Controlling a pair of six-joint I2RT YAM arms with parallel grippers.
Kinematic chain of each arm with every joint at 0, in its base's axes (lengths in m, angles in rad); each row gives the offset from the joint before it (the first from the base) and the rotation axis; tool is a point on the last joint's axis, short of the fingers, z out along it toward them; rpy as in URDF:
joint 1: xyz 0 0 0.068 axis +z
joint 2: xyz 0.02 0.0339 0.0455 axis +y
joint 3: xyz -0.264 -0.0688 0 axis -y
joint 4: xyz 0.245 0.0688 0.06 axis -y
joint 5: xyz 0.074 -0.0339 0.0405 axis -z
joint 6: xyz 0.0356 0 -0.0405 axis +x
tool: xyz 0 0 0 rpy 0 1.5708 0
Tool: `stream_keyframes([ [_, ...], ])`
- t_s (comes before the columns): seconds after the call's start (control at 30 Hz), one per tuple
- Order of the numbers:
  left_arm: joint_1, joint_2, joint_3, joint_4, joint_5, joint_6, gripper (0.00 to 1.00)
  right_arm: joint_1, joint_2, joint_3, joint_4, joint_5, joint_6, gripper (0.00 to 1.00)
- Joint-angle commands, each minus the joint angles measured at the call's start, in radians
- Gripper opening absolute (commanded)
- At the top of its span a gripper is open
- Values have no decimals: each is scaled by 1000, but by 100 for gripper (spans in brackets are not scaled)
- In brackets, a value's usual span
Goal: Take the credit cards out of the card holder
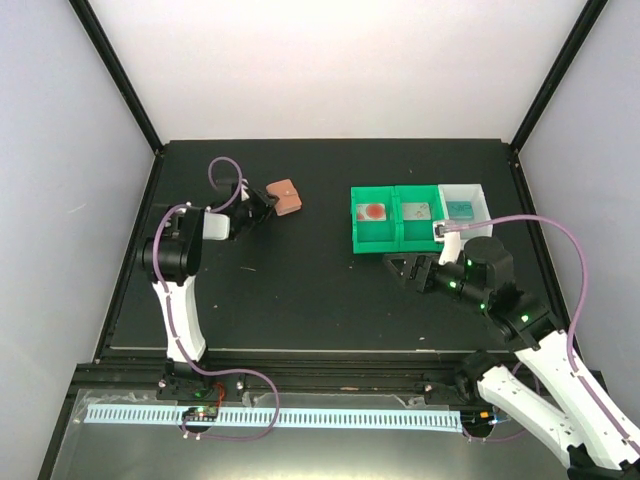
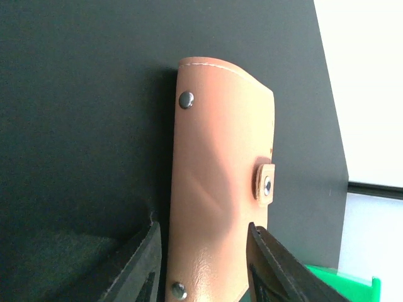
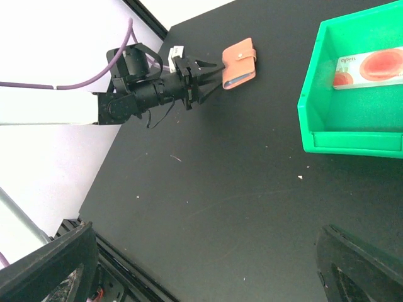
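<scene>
the right gripper (image 1: 412, 268) hangs wide open and empty over the black table (image 1: 300, 300), near the green bins (image 1: 398, 243). the left gripper (image 2: 203, 231), partly open, straddles the closed salmon card holder (image 2: 220, 182) at far left; i cannot tell if it grips. a red-marked credit card (image 3: 371, 68) lies in the leftmost bin.

One credit card (image 3: 371, 68) lies in the green bin (image 3: 313, 94). It is whitish with round red shapes on it. Near its left end is one small dark word. It looks like "open", but the letters are tiny, so I am not sure. In the top view, the grey card (image 1: 417, 210) in the middle bin (image 1: 417, 244) and the blue-green card (image 1: 460, 208) in the white bin (image 1: 484, 200) are too small to read.
</scene>
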Motion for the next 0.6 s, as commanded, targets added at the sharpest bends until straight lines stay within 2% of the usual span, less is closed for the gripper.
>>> stream_keyframes([
  [0.0,-15,40,52,-98,-13,38,36,-6,-28,-4,-13,21,11,95],
  [0.17,-20,44,52,-124,-26,60,24,-6,-40,-4,-13,27,11,96],
  [0.37,-21,27,19,-123,5,82,4,-6,-61,4,-49,54,2,97],
  [0.57,-21,-63,-32,-143,34,109,2,-6,-92,1,-62,63,-9,97],
])
